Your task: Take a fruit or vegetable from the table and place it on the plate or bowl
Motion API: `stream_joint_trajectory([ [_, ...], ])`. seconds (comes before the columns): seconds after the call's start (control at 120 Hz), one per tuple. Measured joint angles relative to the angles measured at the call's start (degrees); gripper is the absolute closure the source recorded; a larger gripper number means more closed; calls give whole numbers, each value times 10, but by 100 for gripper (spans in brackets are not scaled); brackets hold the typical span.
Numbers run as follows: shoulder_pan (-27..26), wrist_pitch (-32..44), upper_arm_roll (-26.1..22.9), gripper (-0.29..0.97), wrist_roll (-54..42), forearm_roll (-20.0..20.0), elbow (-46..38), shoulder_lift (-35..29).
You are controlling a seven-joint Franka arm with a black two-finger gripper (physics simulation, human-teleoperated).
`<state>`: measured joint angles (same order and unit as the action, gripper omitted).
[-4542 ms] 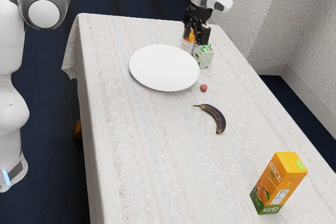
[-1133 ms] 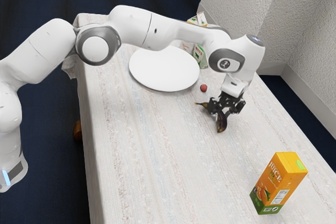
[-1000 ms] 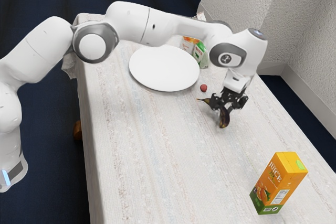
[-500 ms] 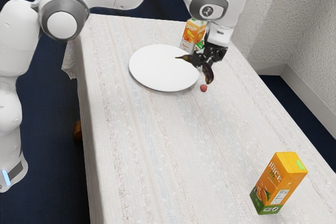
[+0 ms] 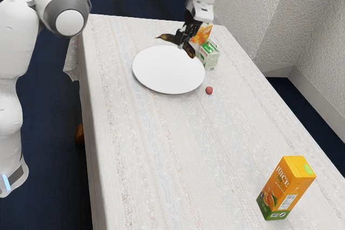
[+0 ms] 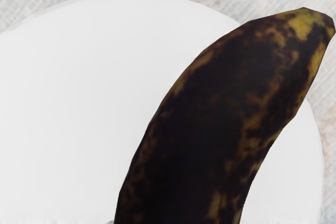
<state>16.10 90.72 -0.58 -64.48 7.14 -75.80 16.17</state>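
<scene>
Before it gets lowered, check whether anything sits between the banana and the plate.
Nothing visible does. The banana hangs in the claw over the plate, and the plate surface under it is bare.

Before you, an orange juice carton point(image 5: 285, 188) stands upright alone, well apart from a green-and-white carton point(image 5: 209, 56) and a second orange carton point(image 5: 203, 33), side by side.

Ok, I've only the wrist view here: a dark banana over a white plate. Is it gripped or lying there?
Observer: Gripped. The jaws are shut on the banana, held above the plate's far rim.
Operator: Anything near it?
Observer: Two cartons stand just beyond the plate, an orange carton and a green-white carton.
Operator: Anything else on the table?
Observer: A juice carton stands at the near corner, far from the plate.
</scene>
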Motion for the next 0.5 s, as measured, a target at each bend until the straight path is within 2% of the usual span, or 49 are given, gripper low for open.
stream_joint_trajectory([
  [0.108, 4, 0, 25, 51, 2, -4, -13, 1],
  [0.242, 18, 0, 31, 50, 3, -7, -17, 7],
  [0.358, 25, -1, 31, 23, -2, -23, -16, 10],
  [0.5, 33, -3, 31, 9, -11, -43, -15, 11],
])
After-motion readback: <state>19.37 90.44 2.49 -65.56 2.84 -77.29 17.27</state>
